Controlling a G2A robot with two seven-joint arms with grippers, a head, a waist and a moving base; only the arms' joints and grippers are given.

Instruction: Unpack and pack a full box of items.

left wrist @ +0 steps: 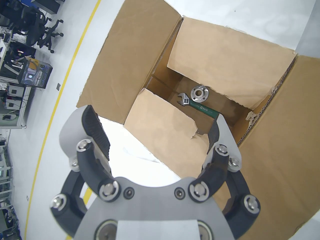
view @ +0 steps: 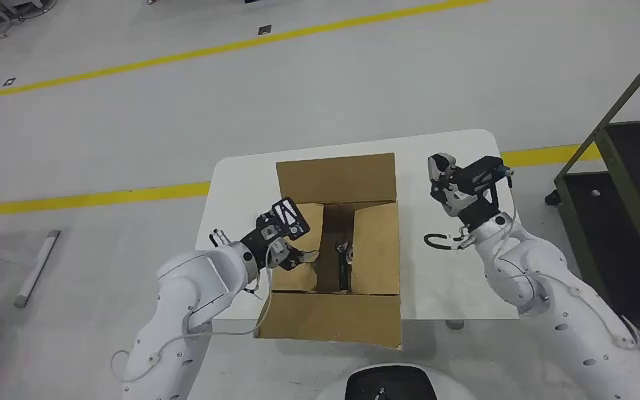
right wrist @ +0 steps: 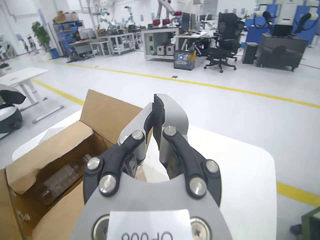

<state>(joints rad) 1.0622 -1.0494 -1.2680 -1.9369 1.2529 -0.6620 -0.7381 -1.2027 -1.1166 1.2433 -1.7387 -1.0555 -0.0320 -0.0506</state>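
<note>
An open cardboard box (view: 335, 190) stands on the white table (view: 460, 145) with its flaps spread. On its floor lie a green-handled adjustable wrench (left wrist: 197, 106) and a round metal flange (left wrist: 199, 93); the wrench (view: 343, 255) shows dark from above. A clear plastic bottle (right wrist: 62, 178) lies in the box too. My left gripper (left wrist: 155, 128) hangs open over the box's left inner flap (left wrist: 162, 126), holding nothing; from above this left gripper (view: 288, 225) sits at the box's left side. My right gripper (right wrist: 155, 118) is shut and empty above bare table right of the box (right wrist: 50, 151), and this right gripper (view: 442, 172) is clear of it.
A dark green metal frame (view: 600, 170) stands off the table's right edge. The box's near flap (view: 330, 318) overhangs the front table edge. Bare table surface lies right of the box and along its far side.
</note>
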